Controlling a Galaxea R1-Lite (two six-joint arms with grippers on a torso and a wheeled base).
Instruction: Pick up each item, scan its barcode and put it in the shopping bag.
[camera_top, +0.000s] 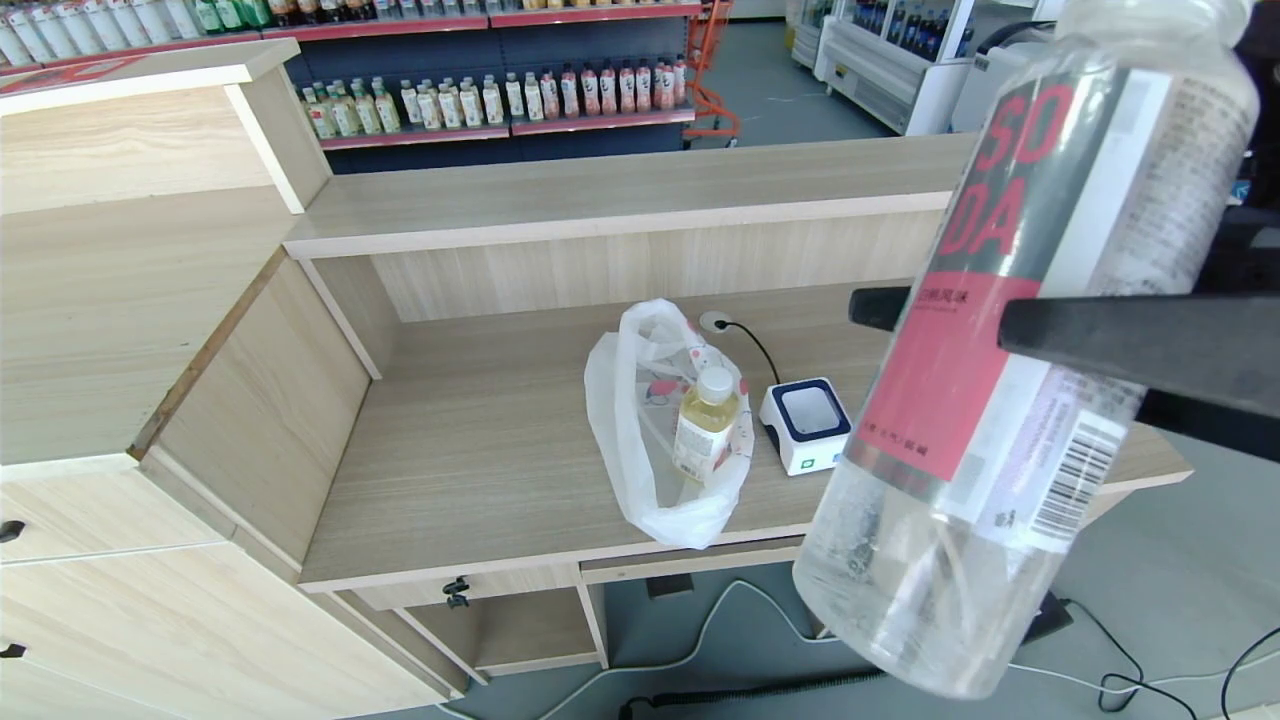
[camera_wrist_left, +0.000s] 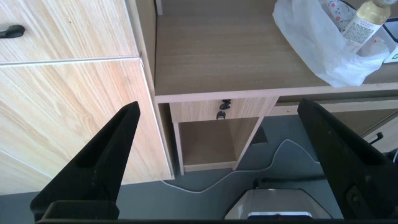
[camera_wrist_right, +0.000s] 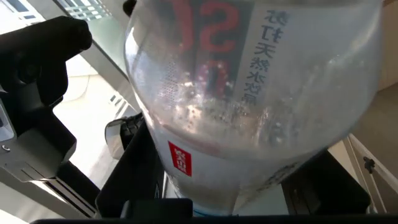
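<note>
— Where is the soda bottle (camera_top: 1010, 380) in relation to the barcode scanner (camera_top: 805, 425)?

— Held up in the air, well above the scanner and to its right, on the robot's side of it. The right gripper (camera_top: 985, 320) is clamped across the bottle's middle, one finger in front of the label and one behind.

— How does its long axis run?

— Steeply tilted, with the cap end high and away to the scanner's right and the base low, leaning back toward the scanner. The barcode (camera_top: 1075, 480) sits near the base and faces the head camera. I judge it is not yet turned to the scanner's upward-facing window.

— So what does the move turn on?

— Probably on lowering the bottle leftward and rolling it until the barcode looks down at the window.

— And the shopping bag (camera_top: 640, 420)?

— It is just beside the scanner on its left, mouth open, with a tea bottle (camera_top: 708, 425) already inside.

— What about the other arm?

— The left gripper (camera_wrist_left: 219, 104) hangs with its fingers spread and empty, well to the scanner's left and well above counter height, in front of the counter. The right arm is clearly nearer.
</note>
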